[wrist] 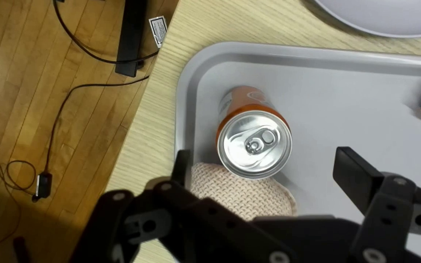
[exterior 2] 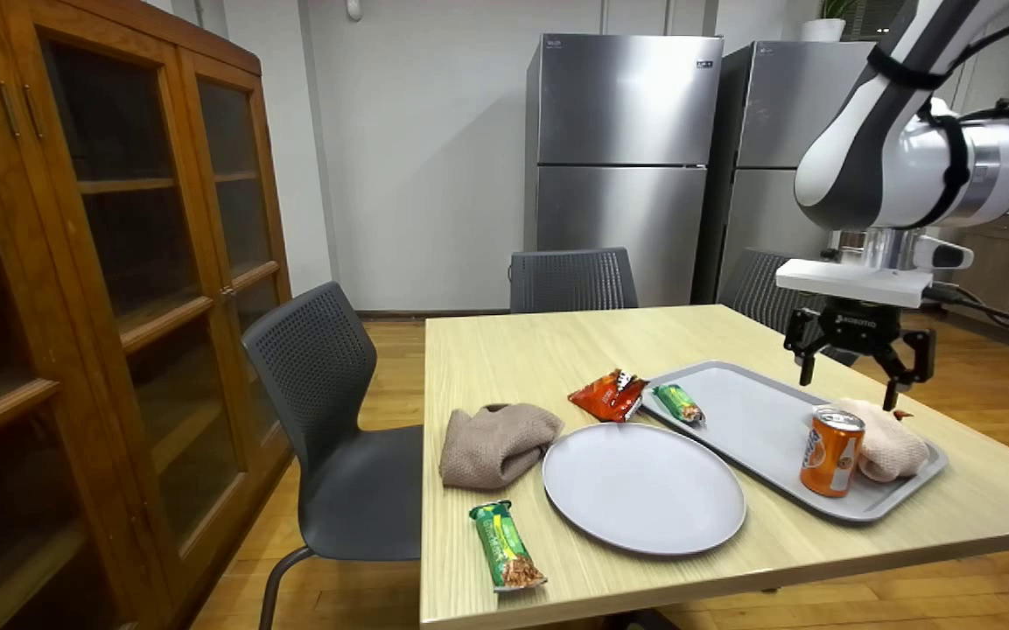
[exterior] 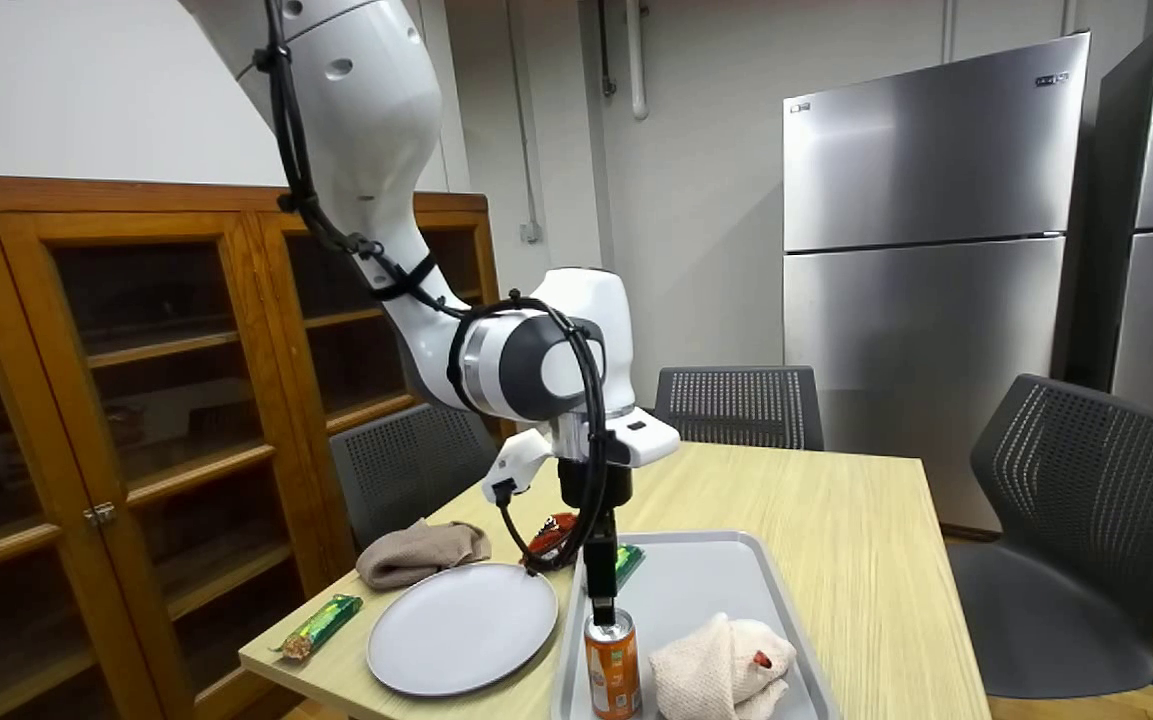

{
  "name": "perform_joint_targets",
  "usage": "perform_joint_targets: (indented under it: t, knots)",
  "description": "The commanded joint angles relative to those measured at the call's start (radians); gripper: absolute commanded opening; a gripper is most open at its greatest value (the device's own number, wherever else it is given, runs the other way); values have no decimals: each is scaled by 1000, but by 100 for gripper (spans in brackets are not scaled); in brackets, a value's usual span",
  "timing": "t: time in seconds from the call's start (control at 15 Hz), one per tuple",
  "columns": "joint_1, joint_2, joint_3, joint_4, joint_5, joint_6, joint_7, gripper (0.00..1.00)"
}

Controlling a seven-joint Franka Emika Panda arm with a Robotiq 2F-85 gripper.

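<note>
My gripper hangs over the near end of the grey tray, its jaws wide apart with nothing between them. Below it an orange soda can stands upright on the tray. Beside the can lies a crumpled pale pink cloth with a small red bit showing at its top. From the wrist view, the silver lid of the can appears ahead of the gap between the black fingers; the cloth is partly hidden by the gripper.
Also on the table are a round grey plate, a brown cloth, a green snack bar and a red snack bag. Another green bar lies at the tray's far end. Chairs surround the table; a wooden cabinet stands behind.
</note>
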Motion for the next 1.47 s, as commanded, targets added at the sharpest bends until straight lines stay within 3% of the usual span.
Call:
perform_joint_targets:
  t: [0.0,1.4]
  knots:
    - [23,38,-25,27,-23,0,46,100]
    - [38,161,-24,83,21,27,36,100]
